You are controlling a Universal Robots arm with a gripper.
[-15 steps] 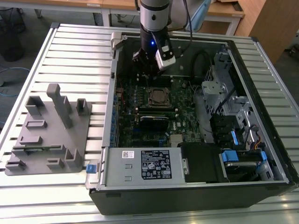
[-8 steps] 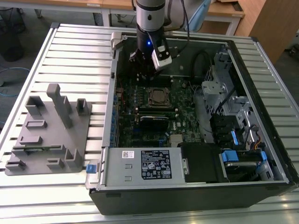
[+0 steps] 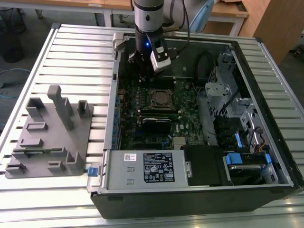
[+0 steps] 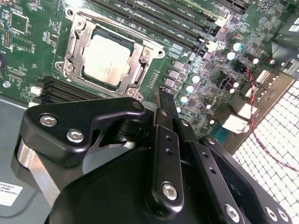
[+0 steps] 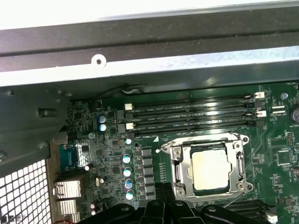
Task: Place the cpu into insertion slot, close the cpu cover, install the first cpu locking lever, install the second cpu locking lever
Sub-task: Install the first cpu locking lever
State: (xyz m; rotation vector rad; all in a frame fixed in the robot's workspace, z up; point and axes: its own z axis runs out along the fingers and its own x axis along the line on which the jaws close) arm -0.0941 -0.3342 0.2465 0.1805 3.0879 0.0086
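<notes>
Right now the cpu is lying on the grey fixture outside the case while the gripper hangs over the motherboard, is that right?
Not quite. The cpu is not on the grey fixture; it sits in the insertion slot, as seen in both wrist views. The gripper does hang over the motherboard.

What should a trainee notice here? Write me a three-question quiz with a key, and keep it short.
1. True or false: the cpu cover lies flat around the cpu.
2. The hand hangs over: A the grey tray, B the green circuit board, C the power supply.
3. What does the hand hold?
Key: 1 true; 2 B; 3 nothing.
</notes>
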